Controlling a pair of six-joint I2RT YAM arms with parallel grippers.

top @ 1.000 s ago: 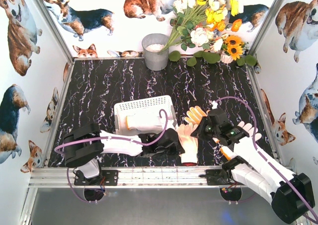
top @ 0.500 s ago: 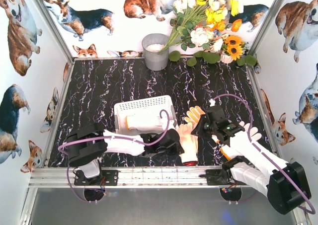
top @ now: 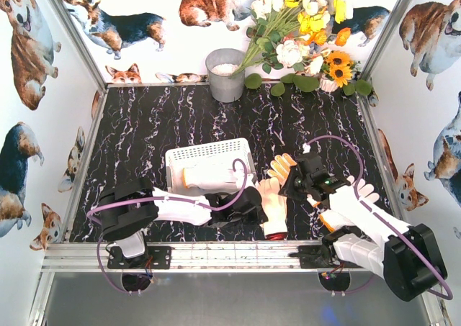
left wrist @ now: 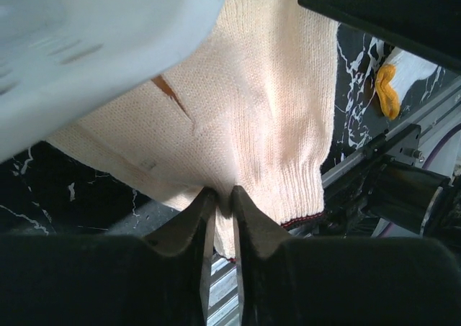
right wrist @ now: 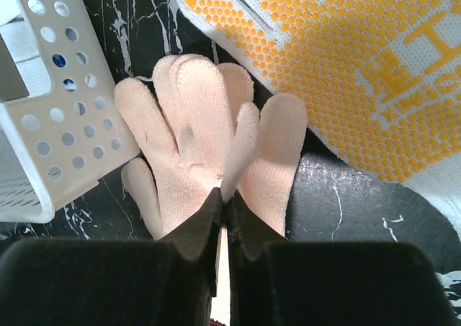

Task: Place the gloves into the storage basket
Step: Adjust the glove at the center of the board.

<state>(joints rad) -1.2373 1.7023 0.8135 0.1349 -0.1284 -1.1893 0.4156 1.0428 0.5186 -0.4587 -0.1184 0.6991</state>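
Note:
A cream glove (top: 272, 209) lies flat between my two grippers, just right of the white storage basket (top: 176, 159). My left gripper (top: 253, 205) is shut on a fold near the glove's cuff (left wrist: 266, 110). The right gripper (top: 289, 189) is shut on one finger of the same cream glove (right wrist: 194, 124), which bends up from the others. A glove with yellow dots (top: 283, 165) lies behind it on the table and fills the upper right of the right wrist view (right wrist: 360, 67). Inside the basket lies a pale glove with an orange cuff (top: 205, 176). Another white glove (top: 362, 191) pokes out under the right arm.
A grey metal bucket (top: 226, 74) and a bunch of flowers (top: 302, 38) stand at the back. The metal frame rail (top: 216, 254) runs along the near edge. The basket's perforated wall (right wrist: 50, 117) is close to the left of the right gripper. Walls enclose the black marble table (top: 158, 117).
The right gripper has edged a little left and forward with the glove's finger. The left gripper and the basket have hardly moved.

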